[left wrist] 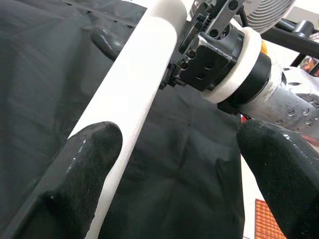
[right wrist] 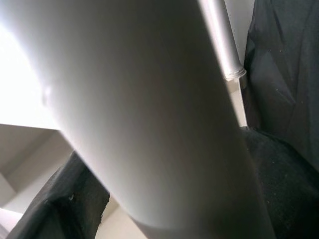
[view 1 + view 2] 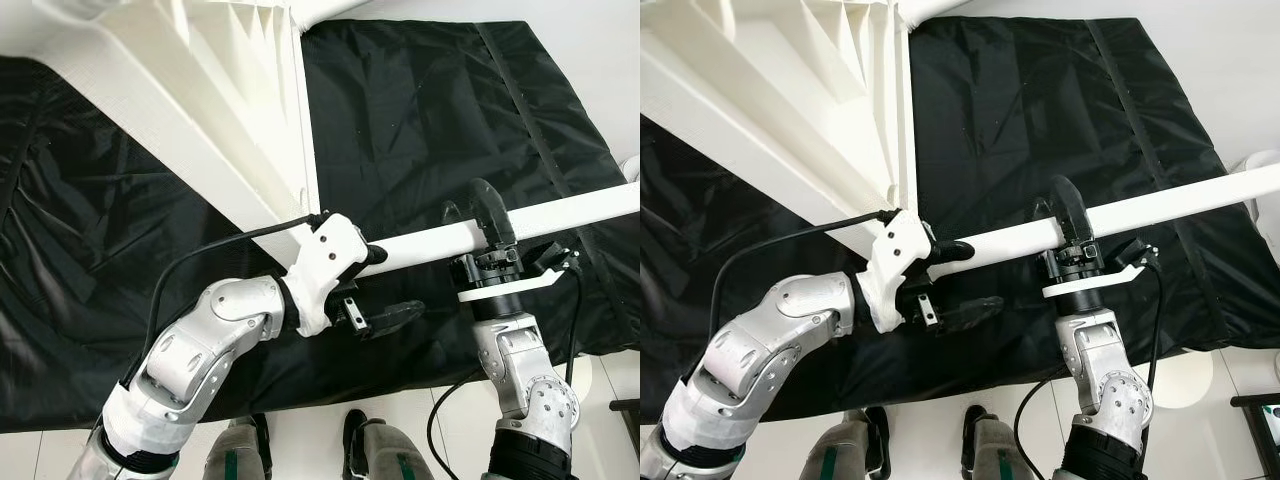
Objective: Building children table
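table leg (image 3: 560, 215): white | table underside (image 3: 190, 90): white | sheet (image 3: 420, 110): black | end effector fingers (image 1: 84, 164): black | floor (image 3: 600, 40): white

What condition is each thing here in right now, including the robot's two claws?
White table leg: lifted off the sheet, roughly level, one end at the tabletop's corner.
White tabletop: standing on its edge, ribbed underside showing.
Black sheet: spread flat, wrinkled.
Right gripper: shut around the leg.
Left gripper: open, one finger against the leg, the other clear of it.
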### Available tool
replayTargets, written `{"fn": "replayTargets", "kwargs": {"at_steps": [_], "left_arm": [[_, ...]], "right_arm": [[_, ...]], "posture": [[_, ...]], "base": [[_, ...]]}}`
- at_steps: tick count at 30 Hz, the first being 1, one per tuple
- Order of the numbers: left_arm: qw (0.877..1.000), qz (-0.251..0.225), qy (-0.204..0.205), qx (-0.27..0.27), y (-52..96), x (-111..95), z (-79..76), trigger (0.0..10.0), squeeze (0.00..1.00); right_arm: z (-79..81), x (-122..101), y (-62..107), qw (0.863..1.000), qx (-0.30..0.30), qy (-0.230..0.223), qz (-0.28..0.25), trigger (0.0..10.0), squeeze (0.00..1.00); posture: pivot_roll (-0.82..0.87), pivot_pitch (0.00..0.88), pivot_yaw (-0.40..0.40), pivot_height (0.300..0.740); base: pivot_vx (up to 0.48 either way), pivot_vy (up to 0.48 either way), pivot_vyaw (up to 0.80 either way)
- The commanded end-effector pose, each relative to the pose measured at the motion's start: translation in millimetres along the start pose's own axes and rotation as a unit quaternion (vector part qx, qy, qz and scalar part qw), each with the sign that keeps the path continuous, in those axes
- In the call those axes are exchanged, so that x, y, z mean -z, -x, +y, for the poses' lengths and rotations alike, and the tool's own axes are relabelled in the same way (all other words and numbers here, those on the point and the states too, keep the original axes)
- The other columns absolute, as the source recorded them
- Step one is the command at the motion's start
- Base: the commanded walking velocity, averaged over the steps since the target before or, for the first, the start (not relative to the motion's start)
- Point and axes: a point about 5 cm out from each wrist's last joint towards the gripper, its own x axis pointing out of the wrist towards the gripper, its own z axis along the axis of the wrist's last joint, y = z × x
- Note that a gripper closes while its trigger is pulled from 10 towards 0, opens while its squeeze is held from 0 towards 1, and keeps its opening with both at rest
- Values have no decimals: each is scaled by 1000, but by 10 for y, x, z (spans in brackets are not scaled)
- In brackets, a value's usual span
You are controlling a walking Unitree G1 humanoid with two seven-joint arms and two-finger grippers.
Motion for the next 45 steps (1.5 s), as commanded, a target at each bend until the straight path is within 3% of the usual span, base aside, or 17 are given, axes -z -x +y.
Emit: {"fn": "replayTargets", "kwargs": {"at_steps": [1, 4, 5, 7, 11, 14, 25, 26, 27, 28, 29, 30, 32, 34, 36, 45], "left_arm": [[1000, 3, 0, 9, 3, 17, -1, 10000, 0], [1000, 5, -2, 9, 7, 16, 13, 10000, 0], [1000, 7, -4, 8, 8, 15, 30, 10000, 0], [1000, 8, -7, 7, 10, 17, 46, 10000, 0], [1000, 10, -8, 6, 12, 18, 61, 10000, 0], [1000, 12, -15, 5, 17, 17, 86, 10000, 0], [1000, 12, -17, 3, 30, 11, 125, 10000, 0], [1000, 14, -20, 5, 31, 18, 120, 10000, 0], [1000, 14, -20, 5, 31, 18, 120, 10000, 0], [1000, 16, -23, 5, 30, 18, 121, 10000, 0], [1000, 16, -23, 5, 30, 18, 121, 10000, 0], [999, 17, -29, 3, 27, 13, 134, 10000, 0], [999, 17, -29, 3, 27, 13, 134, 10000, 0], [998, 18, -54, -8, 16, -32, 191, 10000, 0], [998, 17, -65, -11, 13, -58, 215, 10000, 0], [998, 17, -65, -11, 13, -58, 215, 10000, 0]], "right_arm": [[-378, 389, 1359, 964, 202, -121, -125, 10000, 0], [-375, 309, 1435, 956, 190, -143, -172, 10000, 0], [-336, 216, 1461, 947, 162, -162, -226, 10000, 0], [-276, 171, 1441, 945, 132, -168, -250, 10000, 0], [-227, 164, 1414, 947, 116, -161, -253, 10000, 0], [-225, 256, 1551, 944, 139, -156, -255, 10000, 0], [-181, 276, 1674, 941, 149, -158, -259, 10000, 0], [-204, 249, 1754, 932, 154, -165, -282, 10000, 0], [-204, 249, 1754, 932, 154, -165, -282, 10000, 0], [-257, 230, 1849, 920, 172, -170, -309, 10000, 0], [-257, 230, 1849, 920, 172, -170, -309, 10000, 0], [-314, 215, 1960, 906, 191, -172, -337, 10000, 0], [-314, 215, 1960, 906, 191, -172, -337, 10000, 0], [-360, 178, 2165, 878, 195, -180, -397, 10000, 0], [-359, 170, 2222, 871, 190, -182, -414, 10000, 0], [-359, 170, 2222, 871, 190, -182, -414, 10000, 0]], "posture": [[39, 246, 30, 740], [42, 243, 46, 740], [42, 241, 52, 740], [41, 239, 54, 740], [40, 236, 59, 740], [43, 233, 64, 740], [41, 233, 71, 740], [43, 239, 79, 740], [43, 239, 79, 740], [46, 239, 83, 740], [46, 239, 83, 740], [52, 238, 89, 740], [52, 238, 89, 740], [48, 236, 103, 740], [48, 236, 107, 740], [48, 236, 107, 740]], "base": [[0, 0, 0], [0, 0, 0], [0, 0, 0], [0, 0, 0], [0, 0, 0], [0, 0, 0], [0, 0, 0], [0, 0, 0], [0, 0, 0], [0, 0, 0], [0, 0, 0], [0, 0, 0], [0, 0, 0], [0, 0, 0], [0, 0, 0], [0, 0, 0]]}}
